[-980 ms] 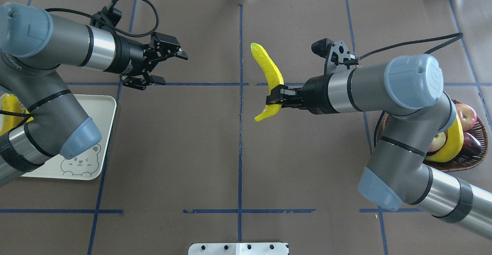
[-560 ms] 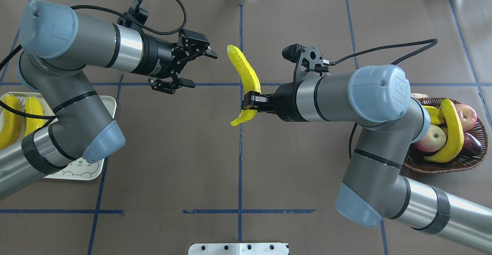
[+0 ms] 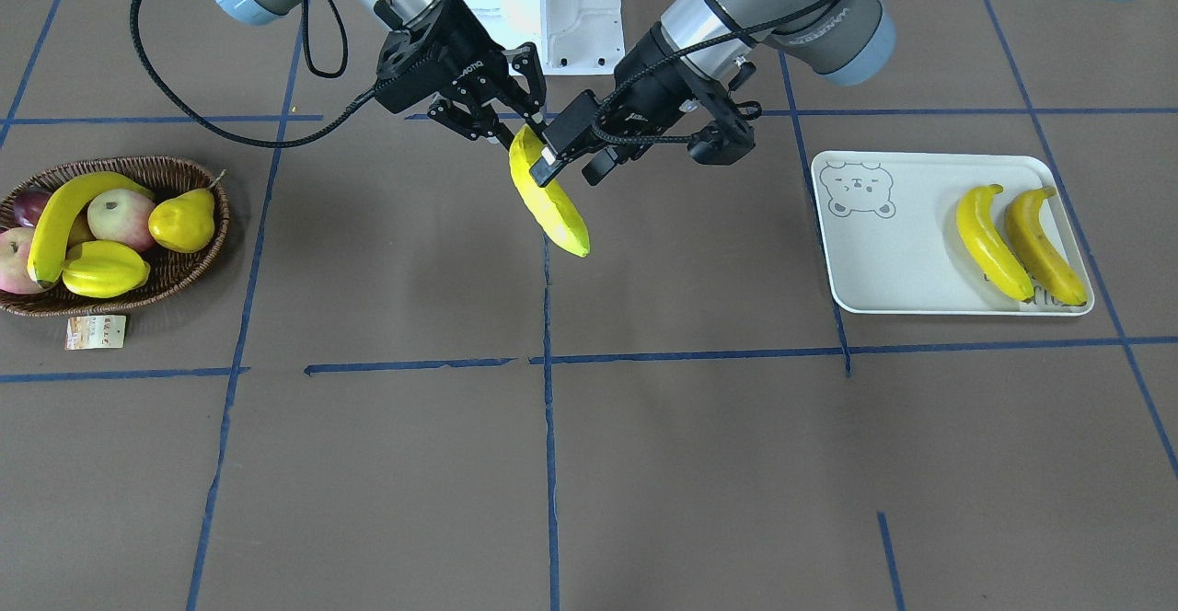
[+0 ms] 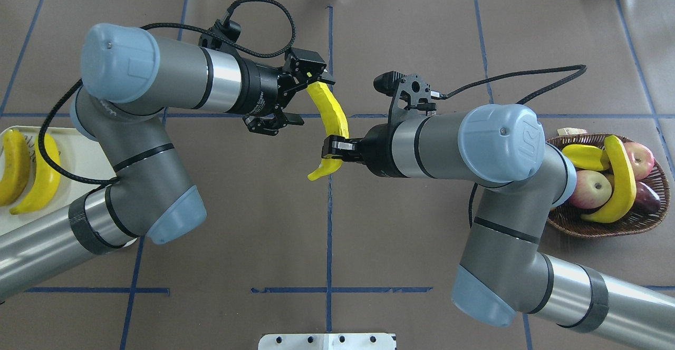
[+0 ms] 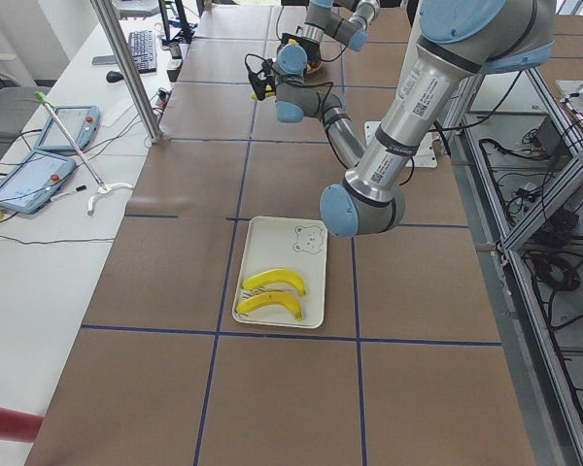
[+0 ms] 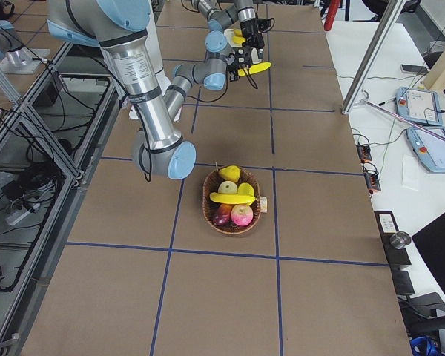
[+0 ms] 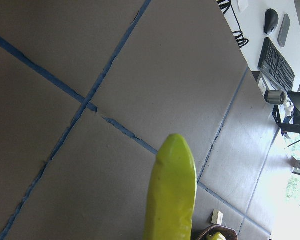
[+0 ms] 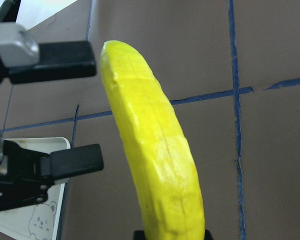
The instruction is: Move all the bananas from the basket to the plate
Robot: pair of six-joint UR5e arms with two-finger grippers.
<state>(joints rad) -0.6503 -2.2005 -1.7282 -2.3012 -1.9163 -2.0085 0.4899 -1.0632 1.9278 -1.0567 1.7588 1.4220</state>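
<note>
Banana looks light, stiff, slick; my right hand pinches near its narrow end, my left hand spread beside its free end.

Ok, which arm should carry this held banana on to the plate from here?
Left. The left gripper has its jaws open beside the banana at its free end, and the plate lies on that arm's side. The right gripper, shut on the banana, is nearer the basket.
</note>
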